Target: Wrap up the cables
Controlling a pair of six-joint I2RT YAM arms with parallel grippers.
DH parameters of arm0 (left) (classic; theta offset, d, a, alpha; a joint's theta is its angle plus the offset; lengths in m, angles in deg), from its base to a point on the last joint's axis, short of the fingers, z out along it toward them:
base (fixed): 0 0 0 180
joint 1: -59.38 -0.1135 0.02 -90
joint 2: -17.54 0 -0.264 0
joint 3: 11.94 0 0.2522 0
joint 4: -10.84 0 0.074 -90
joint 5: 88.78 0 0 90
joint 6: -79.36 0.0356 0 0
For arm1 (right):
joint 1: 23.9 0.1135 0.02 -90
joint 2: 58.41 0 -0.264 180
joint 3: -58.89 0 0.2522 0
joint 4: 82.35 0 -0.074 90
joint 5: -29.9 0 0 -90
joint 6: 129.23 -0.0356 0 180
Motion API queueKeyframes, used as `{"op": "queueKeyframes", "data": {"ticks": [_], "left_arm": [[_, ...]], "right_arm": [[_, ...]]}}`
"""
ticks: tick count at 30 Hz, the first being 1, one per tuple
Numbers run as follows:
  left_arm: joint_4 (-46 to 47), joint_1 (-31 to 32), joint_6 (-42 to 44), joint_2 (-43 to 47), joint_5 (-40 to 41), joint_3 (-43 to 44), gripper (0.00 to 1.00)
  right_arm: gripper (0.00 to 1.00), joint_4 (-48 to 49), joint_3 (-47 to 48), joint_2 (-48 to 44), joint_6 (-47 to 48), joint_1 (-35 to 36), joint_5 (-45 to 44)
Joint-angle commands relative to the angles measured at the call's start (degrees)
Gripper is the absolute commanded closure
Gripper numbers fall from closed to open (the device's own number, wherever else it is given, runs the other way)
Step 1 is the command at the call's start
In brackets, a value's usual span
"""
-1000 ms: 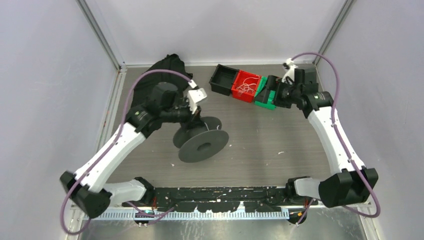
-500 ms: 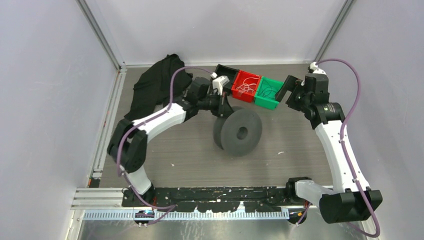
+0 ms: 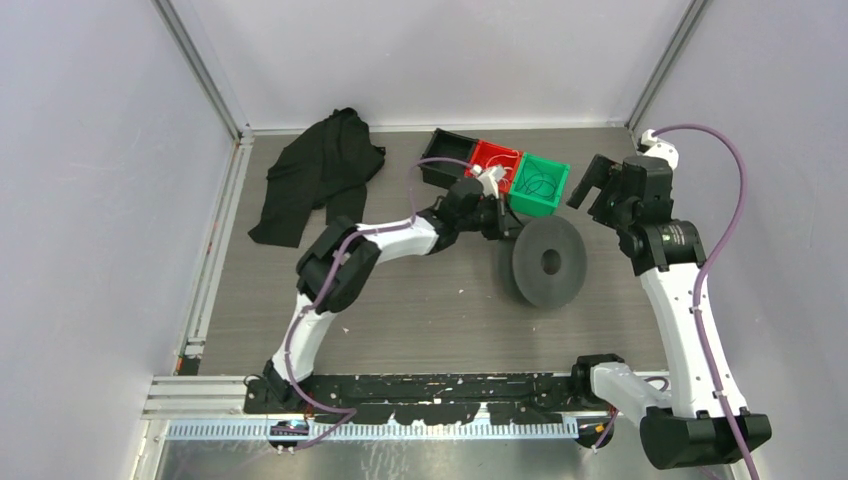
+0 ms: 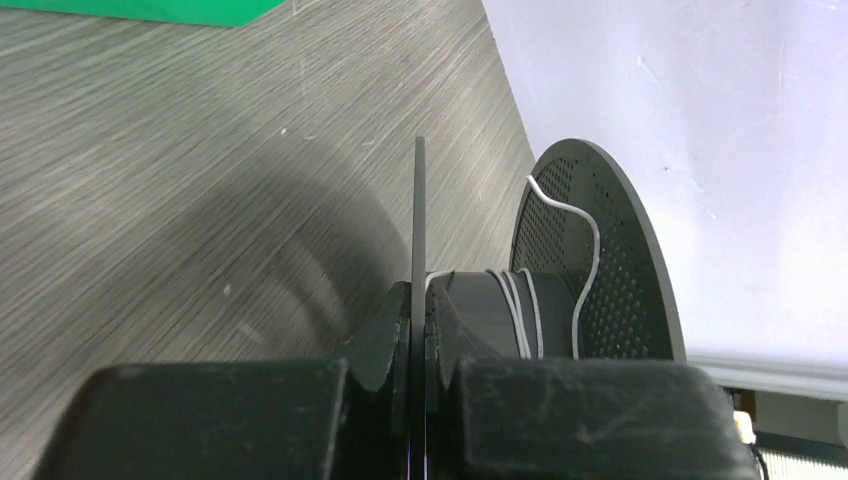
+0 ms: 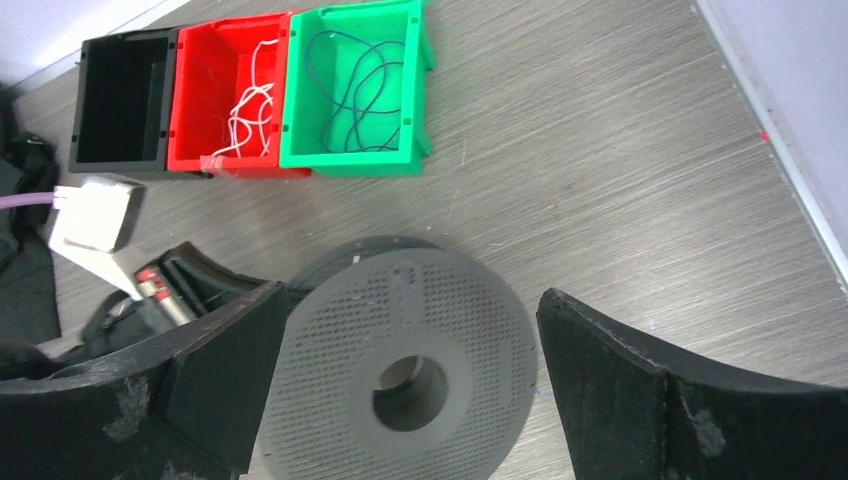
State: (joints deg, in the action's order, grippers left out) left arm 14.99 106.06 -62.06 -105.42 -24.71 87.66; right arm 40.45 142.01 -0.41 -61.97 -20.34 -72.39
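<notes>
A dark grey spool (image 3: 546,262) is held tilted in the air right of centre. My left gripper (image 4: 417,322) is shut on the spool's near flange (image 4: 418,220). A thin white cable (image 4: 577,225) is wound a few turns on the hub, its loose end curving up against the far flange. More white cables (image 5: 245,108) lie curled in the red bin (image 3: 497,161). My right gripper (image 5: 400,370) is open and empty, hovering to the back right of the spool (image 5: 395,362), with its jaws clear of it; in the top view it (image 3: 597,185) is by the green bin.
A black bin (image 3: 440,160), the red bin and a green bin (image 3: 540,185) with thin dark wires stand in a row at the back. A black cloth (image 3: 315,175) lies at the back left. Enclosure walls rise on both sides.
My left arm has stretched to the right, carrying the spool from the table's centre-left to right of centre. My right gripper has drawn back from the green bin toward the right.
</notes>
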Motion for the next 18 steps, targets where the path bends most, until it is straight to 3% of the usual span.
{"op": "queueKeyframes", "data": {"ticks": [1, 10, 13, 18], "left_arm": [[8.5, 3.7, -7.2, -4.3, 4.9, 7.8, 1.0], [2.5, 7.7, -10.3, -17.0, 8.0, 21.2, 0.98], [-2.5, 8.5, -9.9, -20.2, 6.3, 26.8, 0.84], [-4.9, 9.0, -8.5, -19.5, 7.1, 26.2, 0.62]], "right_arm": [[0.0, -0.9, 3.2, -2.5, 1.9, -0.3, -4.3], [0.0, -2.5, 4.3, -3.6, 2.8, -0.3, -4.5], [0.0, -2.9, 4.6, -3.7, 3.0, -0.3, -4.7], [0.0, -3.7, 4.7, -4.0, 3.3, -0.3, -5.8]]}}
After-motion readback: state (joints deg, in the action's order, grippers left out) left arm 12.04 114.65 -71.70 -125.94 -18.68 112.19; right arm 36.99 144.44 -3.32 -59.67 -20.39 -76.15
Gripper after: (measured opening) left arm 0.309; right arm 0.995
